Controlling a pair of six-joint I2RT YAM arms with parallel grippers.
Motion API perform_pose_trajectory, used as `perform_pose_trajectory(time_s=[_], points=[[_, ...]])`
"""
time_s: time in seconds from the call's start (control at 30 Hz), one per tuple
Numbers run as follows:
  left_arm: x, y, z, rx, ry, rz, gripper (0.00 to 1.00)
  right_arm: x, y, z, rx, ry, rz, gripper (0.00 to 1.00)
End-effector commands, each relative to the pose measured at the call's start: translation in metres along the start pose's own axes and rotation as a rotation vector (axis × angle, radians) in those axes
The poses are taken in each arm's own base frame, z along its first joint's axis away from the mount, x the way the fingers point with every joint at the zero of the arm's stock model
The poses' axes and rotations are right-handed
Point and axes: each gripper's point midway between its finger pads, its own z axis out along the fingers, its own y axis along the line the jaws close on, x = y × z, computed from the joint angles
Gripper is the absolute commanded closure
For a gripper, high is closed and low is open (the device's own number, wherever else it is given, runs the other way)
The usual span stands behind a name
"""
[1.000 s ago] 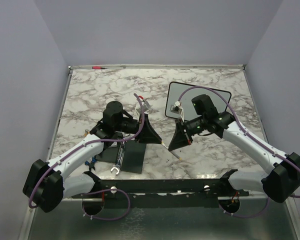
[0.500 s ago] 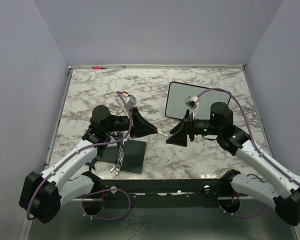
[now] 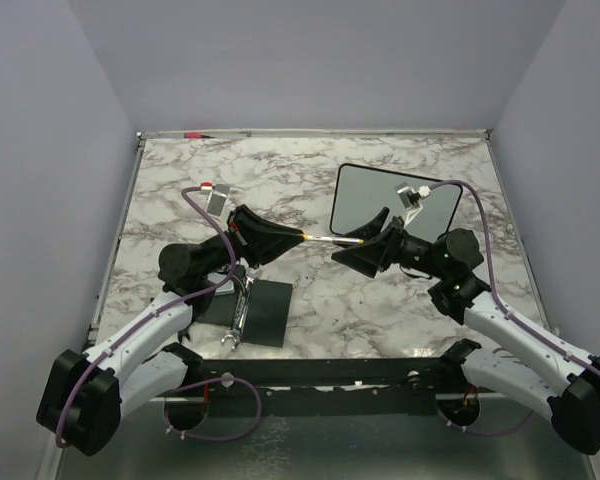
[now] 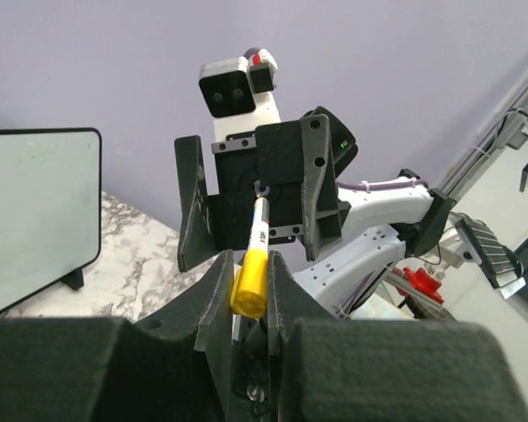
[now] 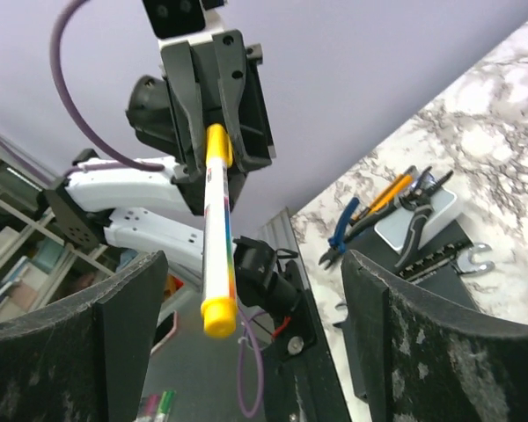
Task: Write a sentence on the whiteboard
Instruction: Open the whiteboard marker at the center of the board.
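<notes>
My left gripper (image 3: 298,236) is shut on a white marker with yellow ends (image 3: 330,239) and holds it level above the table, pointing right. In the left wrist view the yellow end (image 4: 249,286) sits pinched between the fingers. My right gripper (image 3: 358,240) faces it, open wide, with the marker's free end (image 5: 218,316) between its spread fingers and touching neither. The whiteboard (image 3: 395,200) stands propped at the back right, behind the right gripper. Its surface (image 4: 35,211) is blank; the sentence is not in view.
A flat black pad (image 3: 265,310) lies near the left arm, with a wrench (image 3: 238,318) on it. Pliers (image 5: 370,215) and other hand tools lie beside the pad. A red pen (image 3: 195,134) rests at the table's back edge.
Both grippers rose higher above the table and turned to face each other. The right gripper went from shut to wide open. The marker stays in the left gripper, now lifted level.
</notes>
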Motion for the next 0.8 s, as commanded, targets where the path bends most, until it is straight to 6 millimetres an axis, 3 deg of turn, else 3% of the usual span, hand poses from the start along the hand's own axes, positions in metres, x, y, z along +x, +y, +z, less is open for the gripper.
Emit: perform_pose_trajectory(time_s=[0.0, 0.53, 0.77], points=[[-0.010, -0.015, 0.002, 0.064, -0.030, 0.005, 1.00, -0.025, 0.029, 0.010, -0.095, -0.015, -0.063, 0.20], [0.002, 0.005, 0.006, 0.030, 0.028, 0.002, 1.00, -0.020, 0.014, 0.018, -0.025, 0.078, -0.084, 0.44], [0.007, 0.010, 0.005, 0.014, 0.048, -0.002, 1.00, -0.017, 0.010, 0.019, -0.012, 0.102, -0.087, 0.60]])
